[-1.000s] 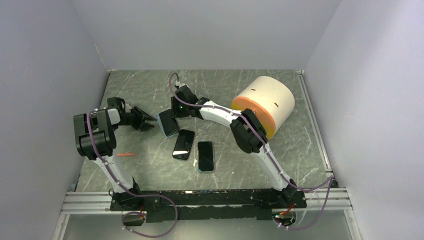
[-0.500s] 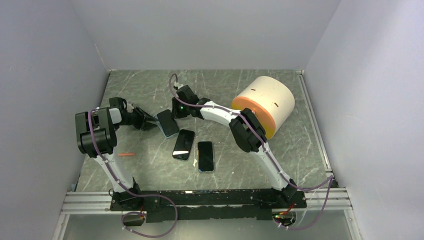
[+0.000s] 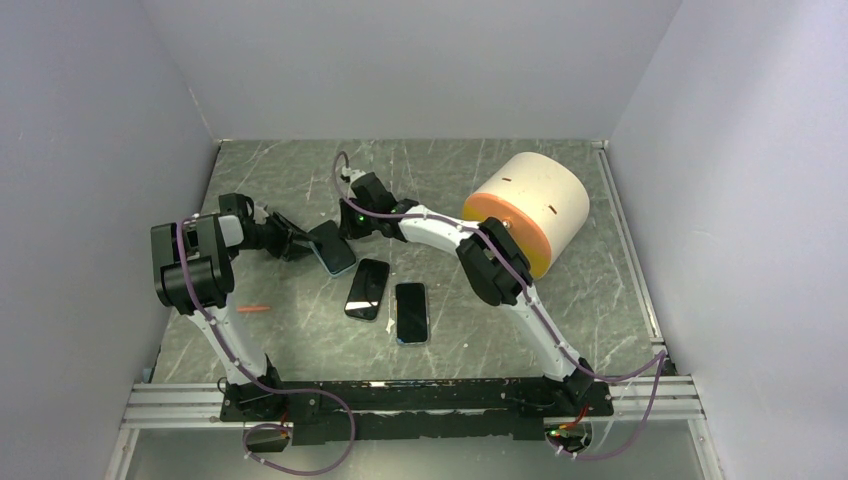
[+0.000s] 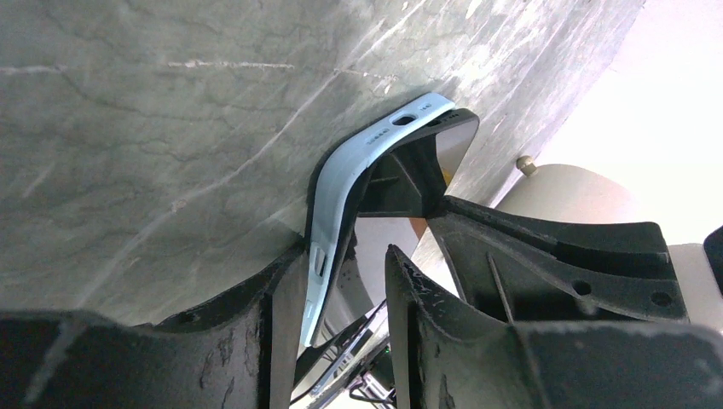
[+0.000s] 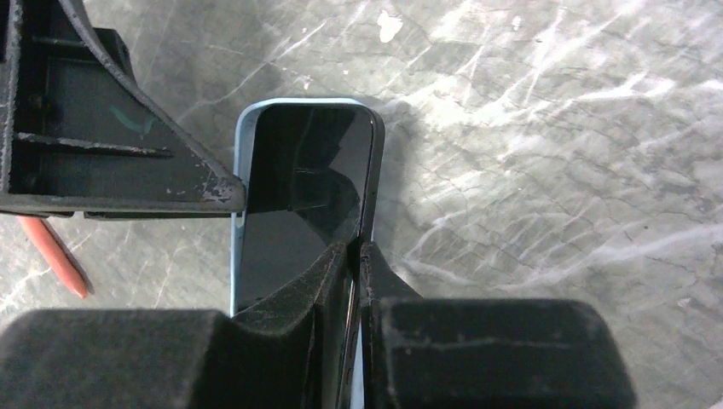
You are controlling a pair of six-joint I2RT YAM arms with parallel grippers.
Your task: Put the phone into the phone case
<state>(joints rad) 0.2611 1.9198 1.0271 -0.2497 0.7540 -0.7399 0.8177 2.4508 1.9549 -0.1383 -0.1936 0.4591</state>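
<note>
A black phone [image 3: 332,248] lies partly in a light blue case [image 4: 341,192], tilted at the table's left middle. My left gripper [image 3: 296,243] is open. Its jaws straddle the case's near edge in the left wrist view [image 4: 343,256], the case resting against the left finger [image 4: 264,324]. My right gripper [image 3: 346,226] is shut on the phone's right edge in the right wrist view [image 5: 356,249]. There the phone's screen [image 5: 298,192] fills the case, whose blue rim [image 5: 236,247] shows on the left. The left arm's finger [image 5: 111,128] touches that rim.
Two more black phones [image 3: 367,289] [image 3: 411,312] lie side by side just in front. A large cream cylinder with an orange end [image 3: 525,210] lies at the right. A red pen [image 3: 253,309] lies near the left arm. Walls enclose the table.
My left gripper has moved right onto the case's edge. The right gripper and the phone have shifted slightly left.
</note>
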